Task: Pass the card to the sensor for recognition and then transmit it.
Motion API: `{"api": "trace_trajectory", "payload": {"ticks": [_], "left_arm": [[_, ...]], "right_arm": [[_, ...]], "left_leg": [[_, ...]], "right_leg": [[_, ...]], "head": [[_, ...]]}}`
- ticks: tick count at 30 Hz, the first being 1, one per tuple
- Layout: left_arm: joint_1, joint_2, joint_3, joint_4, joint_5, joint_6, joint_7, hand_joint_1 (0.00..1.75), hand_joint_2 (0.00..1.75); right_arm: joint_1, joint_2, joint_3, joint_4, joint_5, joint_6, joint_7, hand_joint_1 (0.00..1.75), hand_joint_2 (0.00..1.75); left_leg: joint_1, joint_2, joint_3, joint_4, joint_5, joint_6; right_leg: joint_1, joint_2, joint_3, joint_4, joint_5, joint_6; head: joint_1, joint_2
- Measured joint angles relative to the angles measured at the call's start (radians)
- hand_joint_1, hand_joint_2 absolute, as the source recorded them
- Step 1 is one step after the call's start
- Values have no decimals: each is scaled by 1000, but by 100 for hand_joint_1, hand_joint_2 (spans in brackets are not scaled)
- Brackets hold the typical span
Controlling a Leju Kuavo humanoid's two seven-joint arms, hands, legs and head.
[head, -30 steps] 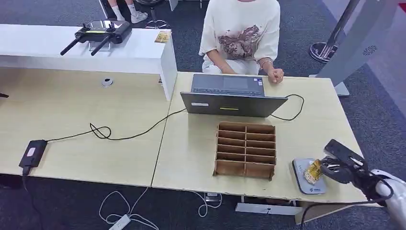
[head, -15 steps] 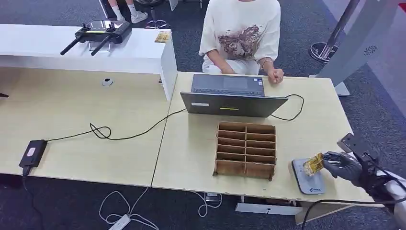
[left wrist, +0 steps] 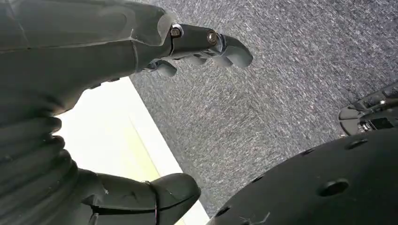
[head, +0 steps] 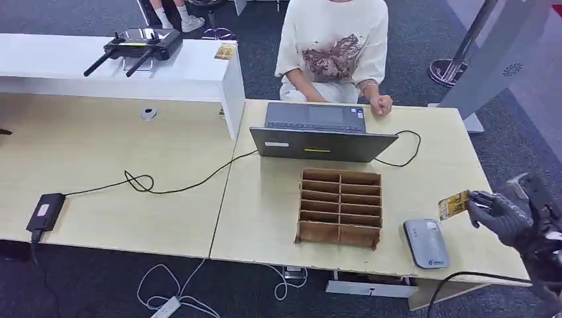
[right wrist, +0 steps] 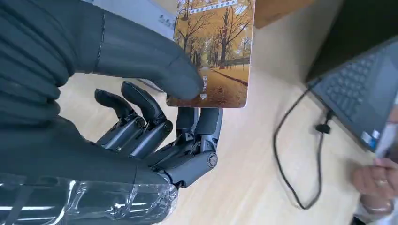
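the card is pinched by the right hand and has been lifted off the sensor. recognition is judged done; handover remains. the left hand is held open, empty.

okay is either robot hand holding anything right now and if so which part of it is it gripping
The right hand holds the card, pinched at one lower corner between thumb and fingers. The left hand holds nothing.

floor: grey carpet | furniture: two light wood desks, white counter | light: even
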Motion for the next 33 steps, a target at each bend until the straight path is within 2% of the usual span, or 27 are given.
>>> {"api": "trace_trajectory", "payload": {"ticks": [4,8,16,21,26,33], "left_arm": [[-1,-1,0,0,0,2,1,0,175],[-1,-1,1,0,0,6,4,0,175],[-2,-8,3,0,-2,16,12,0,175],[-2,-10,6,0,-4,18,12,0,175],[-3,-12,6,0,-7,19,12,0,175],[-4,-17,6,0,-14,15,13,0,175]], "right_arm": [[-1,10,-26,-26,-22,-23,-27,175,175],[-2,28,-48,-66,-36,-57,-27,175,175],[-6,98,-98,-208,12,-210,-64,175,175],[-64,124,-101,-251,178,-355,-121,175,175],[-167,175,-90,-254,426,-527,-151,175,175],[-275,238,-61,-253,698,-652,-140,175,175]], "left_leg": [[0,0,0,0,0,0],[0,0,0,0,0,0],[0,0,0,0,1,-1],[0,1,0,0,1,0],[0,1,0,0,2,-1],[0,0,0,0,3,-2]], "right_leg": [[0,0,0,0,0,0],[0,0,0,0,0,0],[0,0,0,1,0,0],[0,1,0,1,1,-1],[0,1,0,1,2,-1],[0,1,0,2,3,-2]], "head": [[0,0],[0,0],[0,0],[0,0],[0,0],[0,0]]}}
